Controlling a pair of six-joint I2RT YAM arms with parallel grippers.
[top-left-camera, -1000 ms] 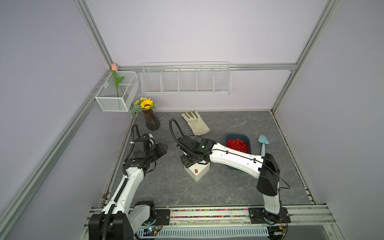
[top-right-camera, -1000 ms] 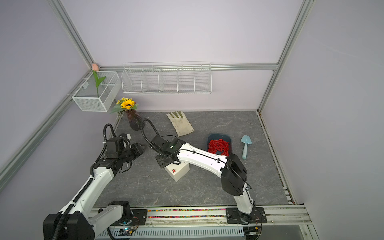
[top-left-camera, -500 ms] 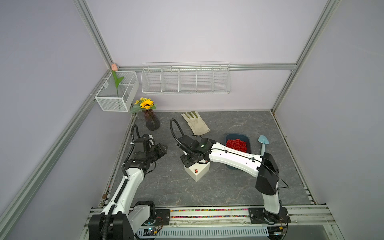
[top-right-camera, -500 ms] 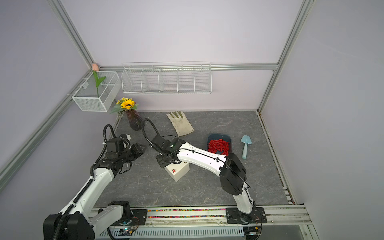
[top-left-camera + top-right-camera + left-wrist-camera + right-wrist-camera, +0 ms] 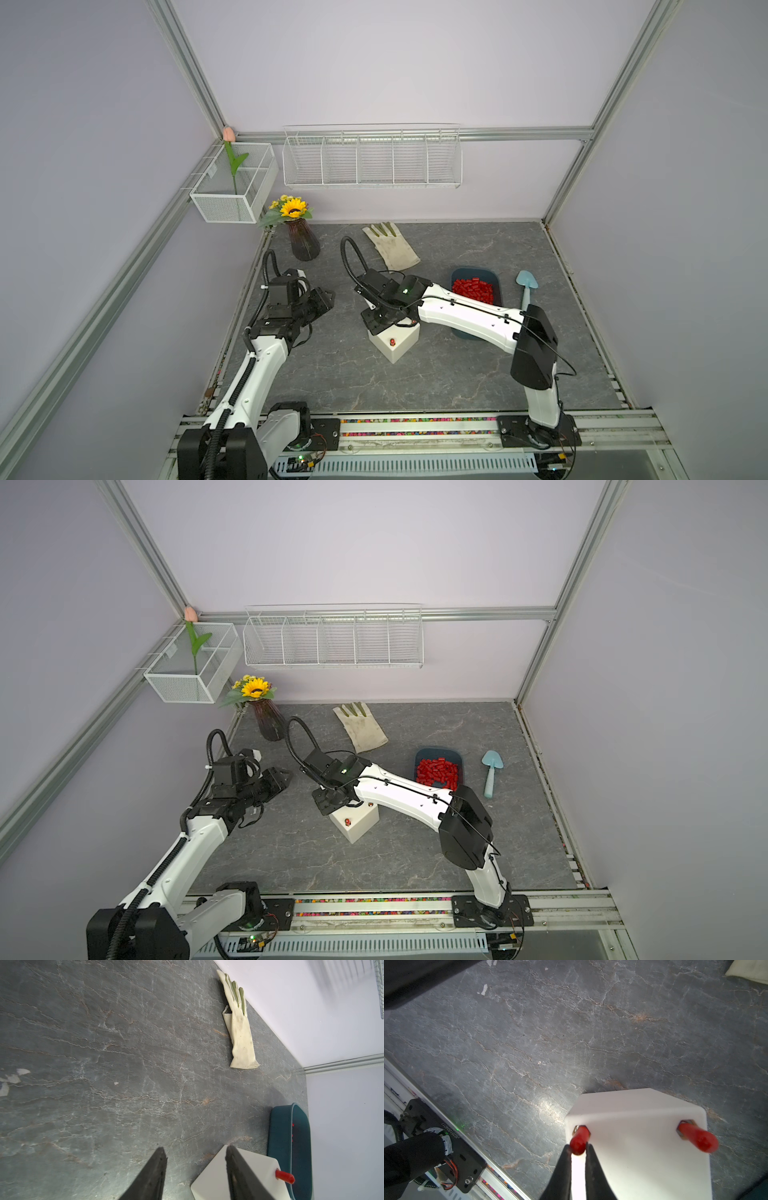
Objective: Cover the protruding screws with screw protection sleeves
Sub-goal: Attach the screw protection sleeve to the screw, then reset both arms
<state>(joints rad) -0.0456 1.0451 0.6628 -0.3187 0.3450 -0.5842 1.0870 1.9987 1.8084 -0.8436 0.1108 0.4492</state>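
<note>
Your right fingers are pinched shut on a red sleeve at a corner of the white box; the screw is hidden inside it. Push straight along the screw's axis until the sleeve meets the nut; a sideways nudge would likely skid the box on the table. A second sleeve sits on the neighbouring corner. Your left fingers hang parted and empty, apart from the box; consider bracing it. The spare sleeves lie in the blue tray, heaped together.
</note>
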